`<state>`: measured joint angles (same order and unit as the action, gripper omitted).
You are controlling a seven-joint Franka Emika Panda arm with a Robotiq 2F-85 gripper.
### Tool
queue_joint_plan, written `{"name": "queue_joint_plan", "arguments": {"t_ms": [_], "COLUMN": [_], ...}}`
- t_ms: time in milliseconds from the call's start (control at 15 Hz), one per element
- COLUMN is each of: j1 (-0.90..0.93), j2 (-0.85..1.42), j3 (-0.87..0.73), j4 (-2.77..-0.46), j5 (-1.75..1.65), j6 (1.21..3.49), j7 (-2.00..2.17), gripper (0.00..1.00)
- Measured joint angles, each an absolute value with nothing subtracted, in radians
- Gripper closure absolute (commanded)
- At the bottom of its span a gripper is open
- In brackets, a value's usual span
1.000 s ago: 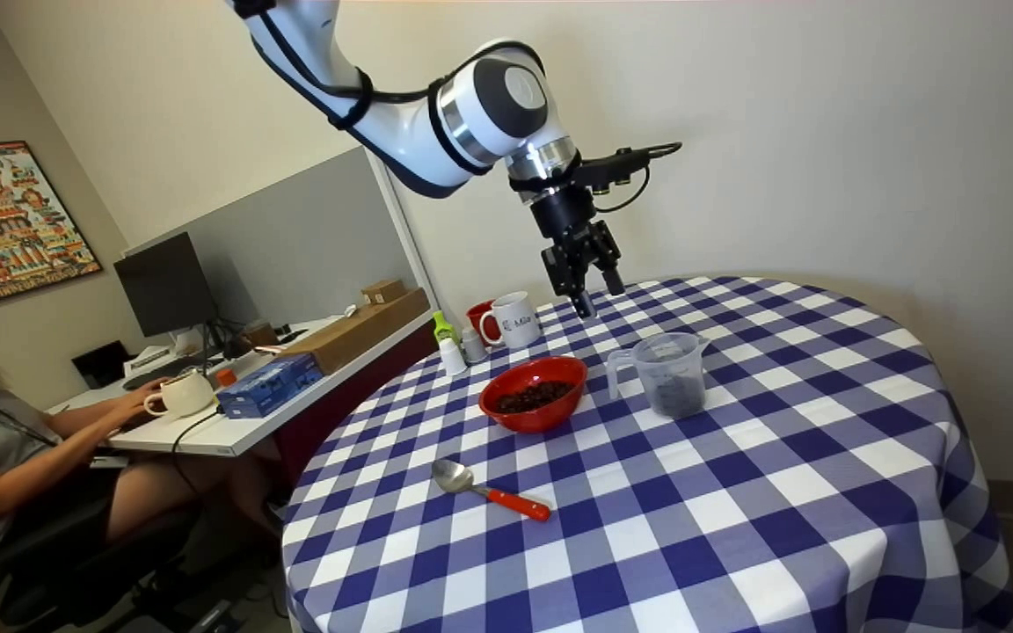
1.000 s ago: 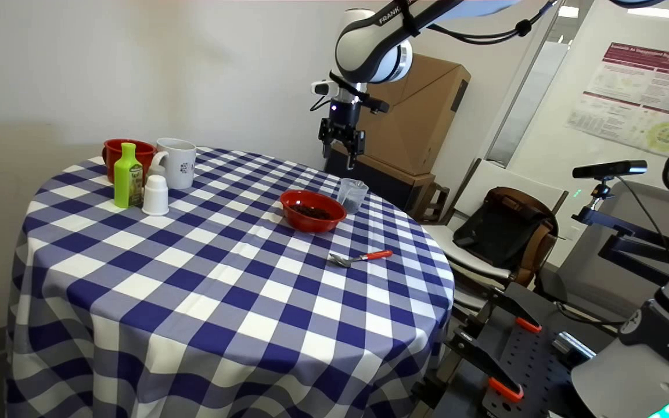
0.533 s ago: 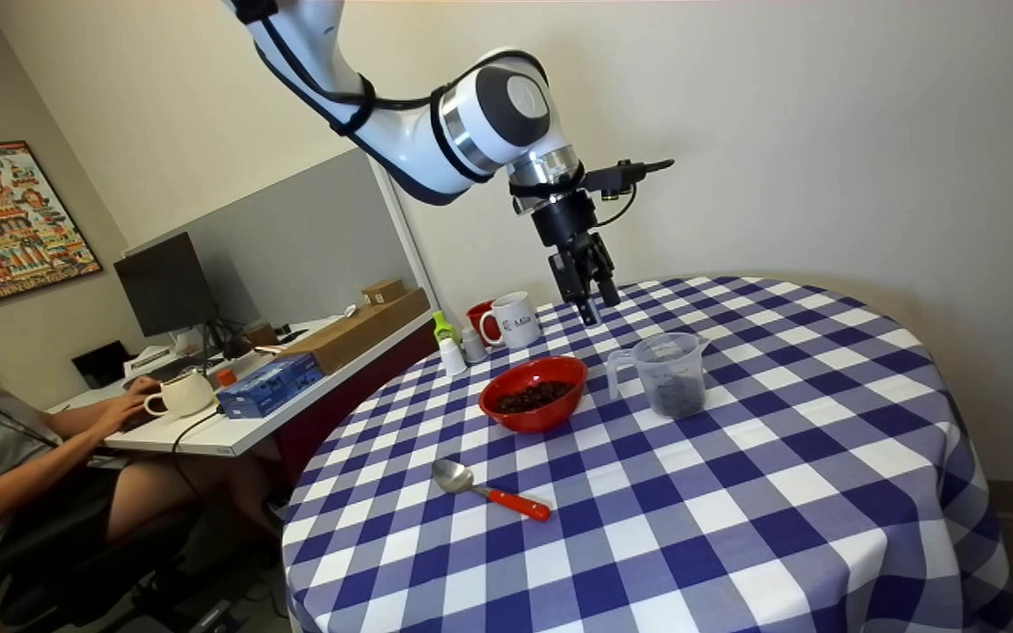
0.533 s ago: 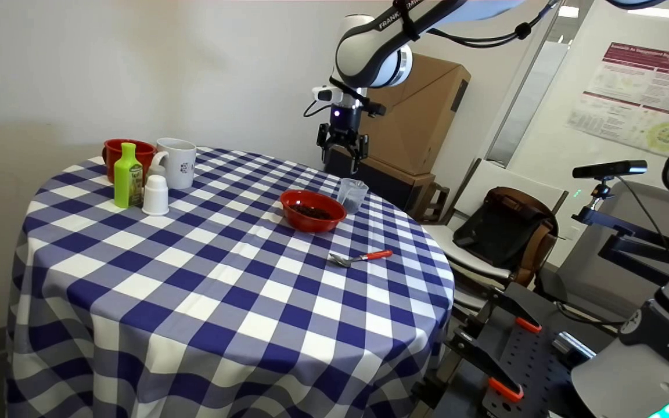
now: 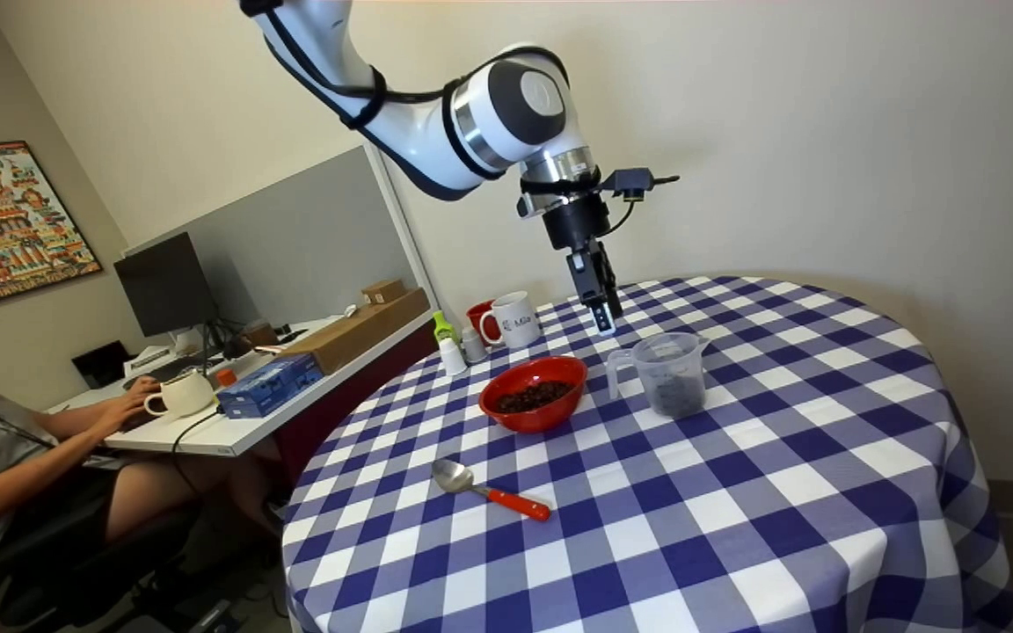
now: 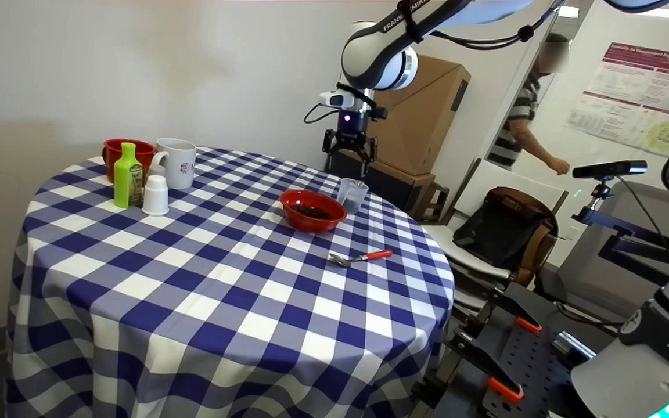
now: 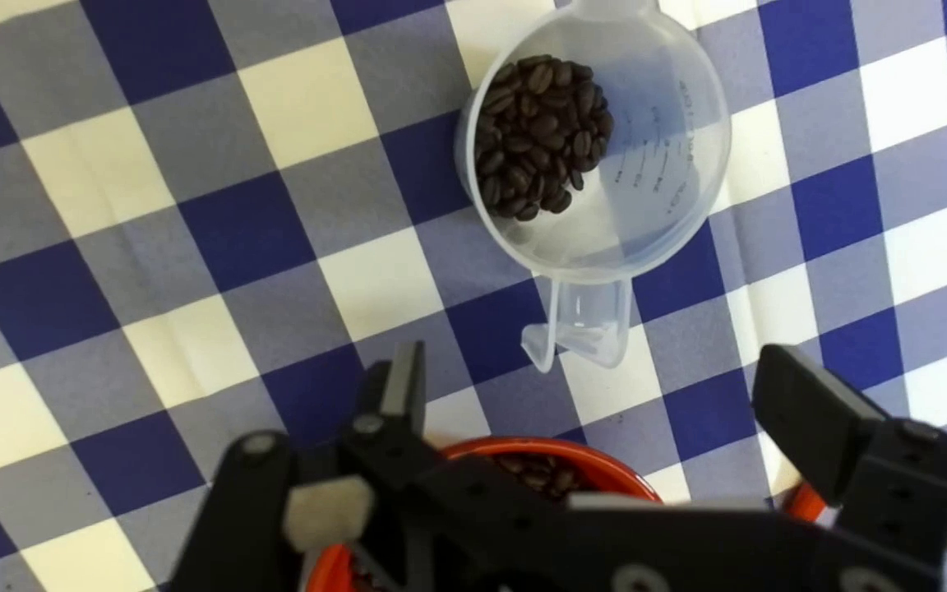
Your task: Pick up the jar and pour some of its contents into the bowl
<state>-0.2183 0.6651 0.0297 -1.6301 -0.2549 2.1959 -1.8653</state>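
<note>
Gripper [image 7: 593,372]: jaws apart, low in wrist view
Jar [image 7: 625,160]: upper middle; may tip if jaws clip handle [image 7: 593,308]

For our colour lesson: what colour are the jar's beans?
Dark brown beans, clearest in the wrist view.

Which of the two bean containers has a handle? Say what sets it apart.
The jar: it is clear, its handle pointing toward the bowl, which is red and shows none.

My hand [image 7: 593,362] looks matt, the jar [image 7: 646,152] is cloudy, see-through plastic, the bowl [image 5: 550,418] smooth and glossy; I see matt cloth [image 5: 735,492] (faintly creased) and a shiny, partly metal spoon [image 5: 498,498].
</note>
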Motion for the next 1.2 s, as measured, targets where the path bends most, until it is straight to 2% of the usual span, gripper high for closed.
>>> {"name": "queue_joint_plan", "arguments": {"t_ms": [600,1200], "j1": [-0.215,-0.214], "j2": [0.744,0.783], "j3": [-0.009,-0.011], "j4": [-1.639,-1.633], "j5": [-0.258,-0.258], "j6": [2.309,2.324], "j7": [-1.86,-1.86], "gripper": [0.0,0.0]}}
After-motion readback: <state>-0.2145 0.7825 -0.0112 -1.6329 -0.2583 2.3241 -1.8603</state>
